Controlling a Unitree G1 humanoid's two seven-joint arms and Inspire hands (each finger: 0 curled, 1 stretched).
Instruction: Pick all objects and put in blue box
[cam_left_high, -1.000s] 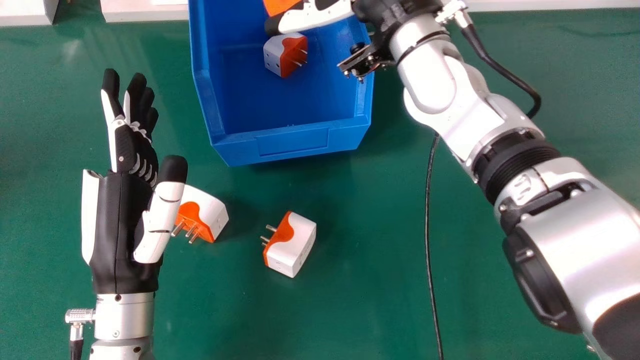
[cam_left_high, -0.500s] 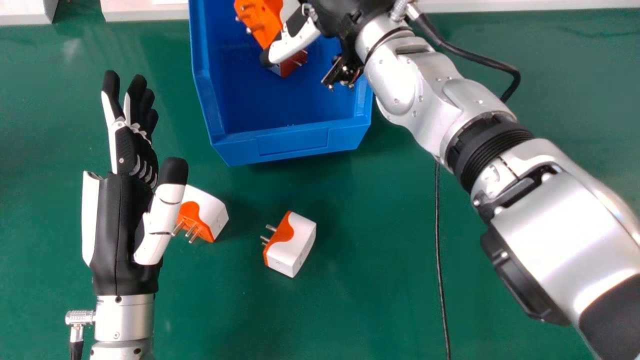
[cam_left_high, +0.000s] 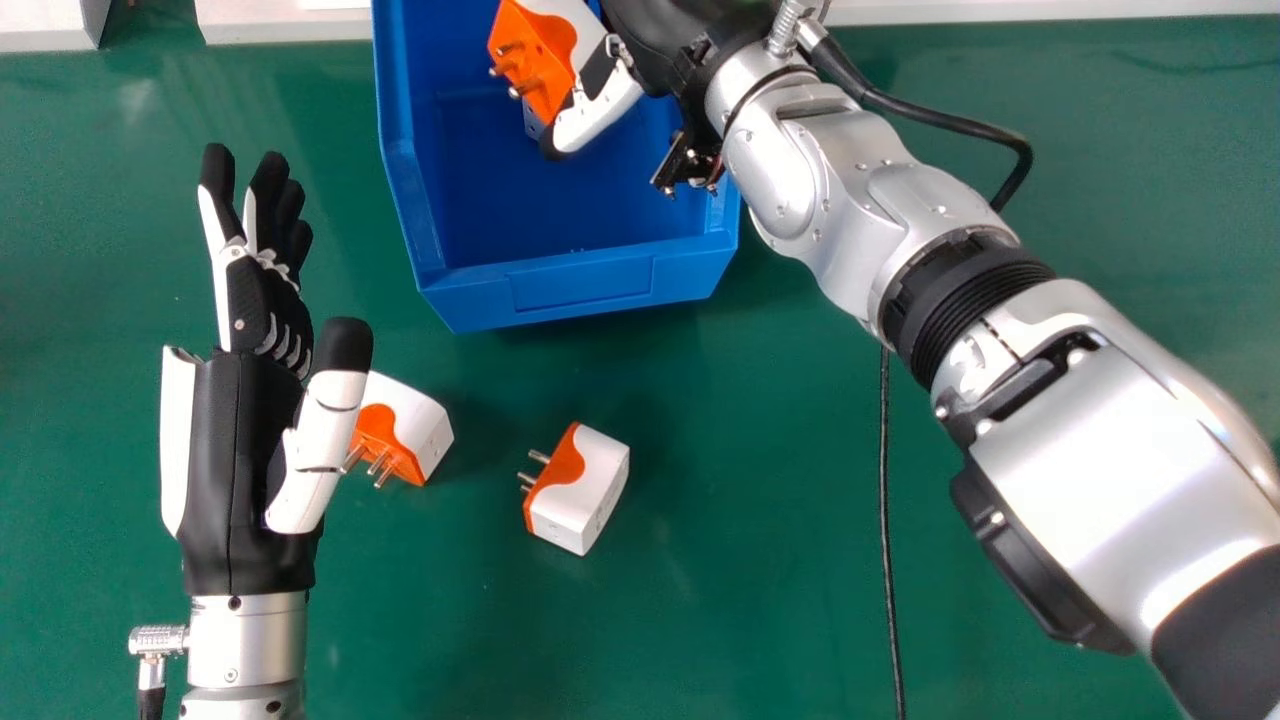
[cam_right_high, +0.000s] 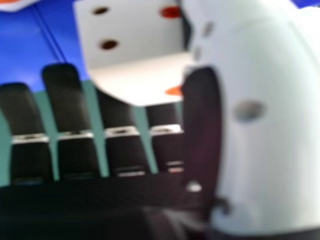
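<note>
My right hand (cam_left_high: 600, 112) is over the blue box (cam_left_high: 580, 288), its thumb and fingers pinching a white and orange plug adapter (cam_left_high: 532, 58) with prongs facing outward. Partly hidden beneath it, a second adapter (cam_left_high: 533, 122) lies in the box. In the right hand view, the held adapter (cam_right_high: 135, 37) sits between the thumb and fingers of my right hand (cam_right_high: 67, 107). On the green table, one adapter (cam_left_high: 585, 490) lies below the box; another (cam_left_high: 405, 425) is partly covered by the thumb of my left hand (cam_left_high: 245, 440), which is open and holds nothing.
A black cable (cam_left_high: 888, 540) runs down the table beneath the right arm. White blocks (cam_left_high: 285, 24) stand along the far edge. The box's near wall faces the two loose adapters, with bare green table (cam_left_high: 730, 480) to their right.
My right hand has turned and come lower over the box with its adapter, whose pronged orange side has come into sight. It now covers most of the adapter lying inside. My left hand has barely shifted.
</note>
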